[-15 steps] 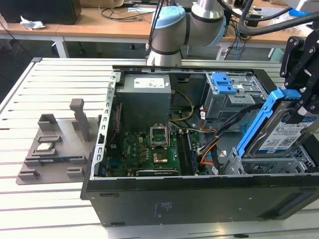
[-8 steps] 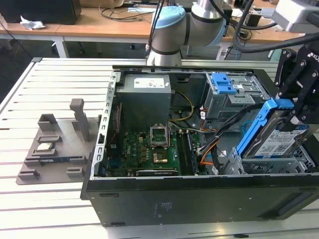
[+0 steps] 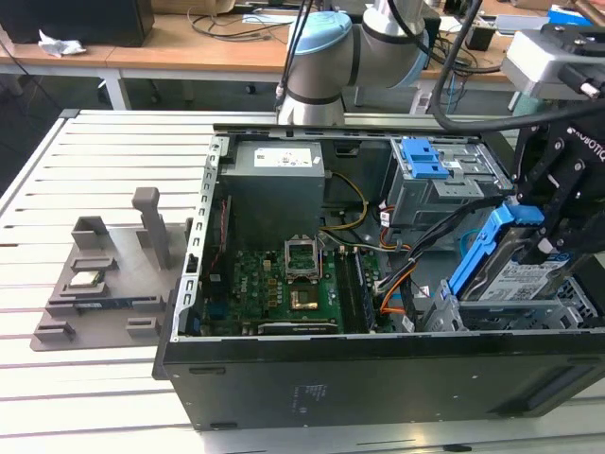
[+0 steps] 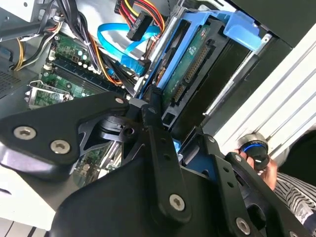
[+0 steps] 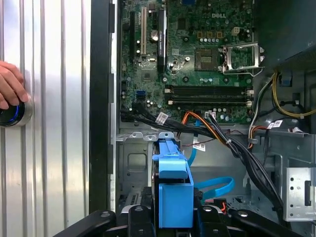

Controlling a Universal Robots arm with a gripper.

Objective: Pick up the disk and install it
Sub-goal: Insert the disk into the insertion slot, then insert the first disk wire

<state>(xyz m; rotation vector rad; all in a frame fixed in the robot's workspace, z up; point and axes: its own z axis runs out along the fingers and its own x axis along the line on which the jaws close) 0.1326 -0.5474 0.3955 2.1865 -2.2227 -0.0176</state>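
Black side panel of the open computer case (image 3: 378, 378) is lying nearest the lens in the exterior view, the case resting on its side on the slatted metal bench (image 3: 104, 161). Inside it the green motherboard (image 3: 284, 293) is showing, with a grey drive cage (image 3: 444, 184) carrying a blue latch (image 3: 423, 158) toward the far side. At the exterior view's right, the black end effector (image 3: 558, 203) is gripping the disk (image 3: 525, 274), which is sitting tilted over the lower drive bay with its blue carrier frame facing the motherboard and its silver, labelled face turned sideways toward the lens. On the exterior view's left a grey fixture tray (image 3: 95, 284) is standing on the bench, holding a small square silver chip (image 3: 86, 279).

In the second wrist view, the black linkage of the end effector (image 4: 163, 148) is reaching across the foreground, its fingers closing on the blue frame of the disk (image 4: 192, 69), whose green circuit-board underside is facing the camera. Blue and orange cables (image 4: 118, 37) are running beside it. A person's hand (image 4: 264, 165) is touching a round blue-lit button (image 4: 254, 150) on the bench.

In the first wrist view, the blue carrier end of the disk (image 5: 173, 187) is rising between the black fingers (image 5: 140, 219), clamped there above the metal bay. The motherboard (image 5: 197, 59) is lying beyond, and a hand (image 5: 11, 86) is resting on the button (image 5: 12, 113).
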